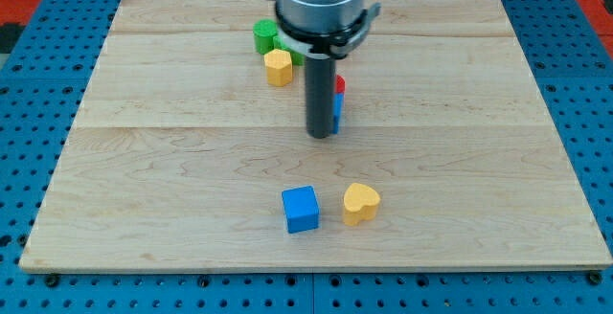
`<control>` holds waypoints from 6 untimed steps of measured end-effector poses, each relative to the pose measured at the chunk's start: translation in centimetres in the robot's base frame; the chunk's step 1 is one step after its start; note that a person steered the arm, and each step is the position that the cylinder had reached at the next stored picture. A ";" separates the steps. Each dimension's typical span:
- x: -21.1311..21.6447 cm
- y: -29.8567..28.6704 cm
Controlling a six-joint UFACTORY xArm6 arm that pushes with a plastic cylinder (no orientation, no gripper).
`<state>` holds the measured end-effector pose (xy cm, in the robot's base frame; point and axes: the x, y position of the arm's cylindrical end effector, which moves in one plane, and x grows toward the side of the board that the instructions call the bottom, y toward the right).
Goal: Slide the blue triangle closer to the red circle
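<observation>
Hiding most of the blue triangle [338, 111], my tip [321, 134] stands touching it.
Red circle [340, 84] just above; triangle's pointing direction and long axis unreadable; no hand, just a rod.

Down near the view's bottom, a blue cube [301, 209] sits just left of a yellow heart [361, 203], close but apart. Up top, a yellow hexagon-like block [278, 67] touches a green block [265, 36] behind it. All rest on the pale wooden worktop [144, 161], over blue pegboard [29, 113].
</observation>
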<state>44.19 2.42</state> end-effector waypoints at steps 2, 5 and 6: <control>-5.8 1.1; -3.0 13.2; -6.1 19.4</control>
<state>38.08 21.86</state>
